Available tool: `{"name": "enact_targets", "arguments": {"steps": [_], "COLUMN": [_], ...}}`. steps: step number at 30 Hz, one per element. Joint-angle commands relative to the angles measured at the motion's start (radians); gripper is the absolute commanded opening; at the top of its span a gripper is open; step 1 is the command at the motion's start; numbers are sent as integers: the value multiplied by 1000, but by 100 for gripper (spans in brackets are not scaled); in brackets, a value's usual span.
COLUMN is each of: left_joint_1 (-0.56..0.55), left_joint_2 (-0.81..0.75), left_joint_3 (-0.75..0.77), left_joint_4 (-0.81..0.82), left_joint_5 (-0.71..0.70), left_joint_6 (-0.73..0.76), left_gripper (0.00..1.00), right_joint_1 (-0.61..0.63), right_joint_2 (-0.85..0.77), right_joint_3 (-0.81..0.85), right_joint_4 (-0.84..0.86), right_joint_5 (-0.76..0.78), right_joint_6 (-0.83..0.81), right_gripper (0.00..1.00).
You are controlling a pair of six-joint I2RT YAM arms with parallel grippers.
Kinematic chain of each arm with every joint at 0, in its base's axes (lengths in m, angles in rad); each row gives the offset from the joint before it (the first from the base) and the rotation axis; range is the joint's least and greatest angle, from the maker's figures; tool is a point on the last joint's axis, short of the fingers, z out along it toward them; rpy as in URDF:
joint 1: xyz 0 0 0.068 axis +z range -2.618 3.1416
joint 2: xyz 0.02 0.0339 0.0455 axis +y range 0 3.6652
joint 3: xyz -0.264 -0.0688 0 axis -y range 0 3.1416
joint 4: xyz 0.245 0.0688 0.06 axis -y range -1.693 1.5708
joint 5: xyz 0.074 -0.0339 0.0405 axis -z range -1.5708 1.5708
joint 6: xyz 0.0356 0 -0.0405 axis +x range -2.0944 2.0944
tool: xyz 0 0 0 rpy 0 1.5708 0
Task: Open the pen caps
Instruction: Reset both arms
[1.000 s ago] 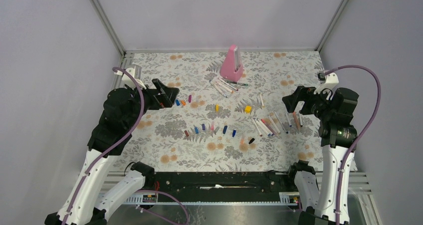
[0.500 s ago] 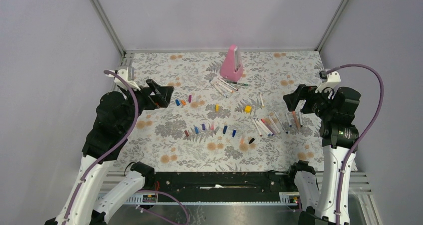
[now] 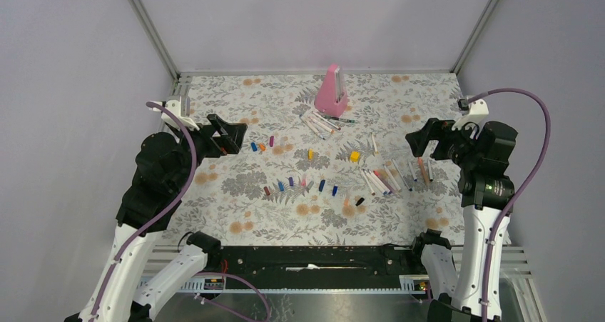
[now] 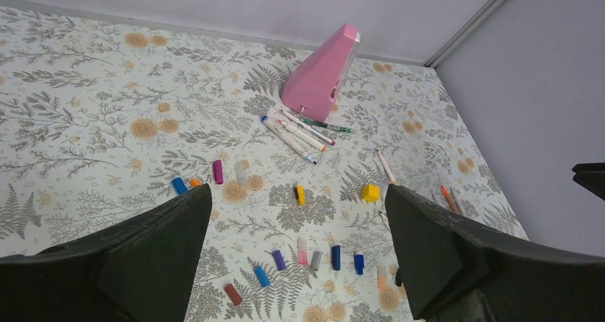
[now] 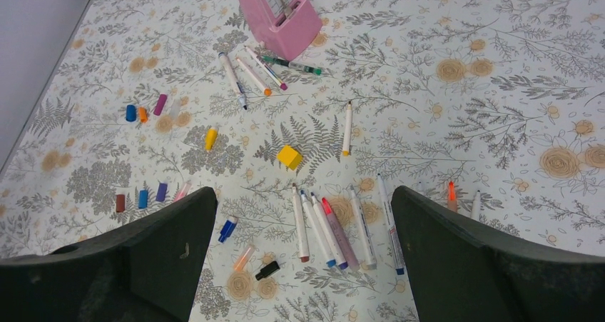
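the pen caps [image 3: 321, 185] are strewn loose across the middle of the table [image 3: 235, 218], beside the pens [image 3: 382, 179]. the left gripper [image 3: 235, 138] and right gripper [image 3: 417, 142] are held raised at the sides, jaws fully spread, nothing grasped, probably so the work is left unobstructed.

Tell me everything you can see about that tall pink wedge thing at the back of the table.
The pink wedge stands upright on the floral cloth, near the middle of its far edge. It tapers from a broad base to a narrow top and looks like smooth hard plastic. One face carries a pale panel with fine ruled lines. A cluster of white pens lies at its foot on the near side; whether any touches it cannot be told.
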Motion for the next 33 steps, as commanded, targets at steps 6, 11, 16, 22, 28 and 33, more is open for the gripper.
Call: {"name": "enact_targets", "arguments": {"steps": [6,11,16,22,28,33], "left_joint_1": [5,5,5,4,5,4], "left_joint_2": [12,21,26,37,49,63], "left_joint_3": [62,65,60,56,51,52], "left_joint_4": [28,27,29,37,52,67], "left_joint_5": [-20,-22,-28,-28,-27,-21], "left_joint_6": [51,61,69,74,76,72], "left_gripper": [99,99,99,99,99,99], "right_joint_1": [-14,-20,-22,-29,-34,-37], "right_joint_2": [22,38,51,58,67,69], "right_joint_3": [71,82,90,84,86,84], "right_joint_4": [9,18,23,34,40,42], "right_joint_5": [2,19,29,36,57,55], "right_joint_6": [4,8,9,12,10,12], "right_gripper": [100,100,100,100,100,100]}}
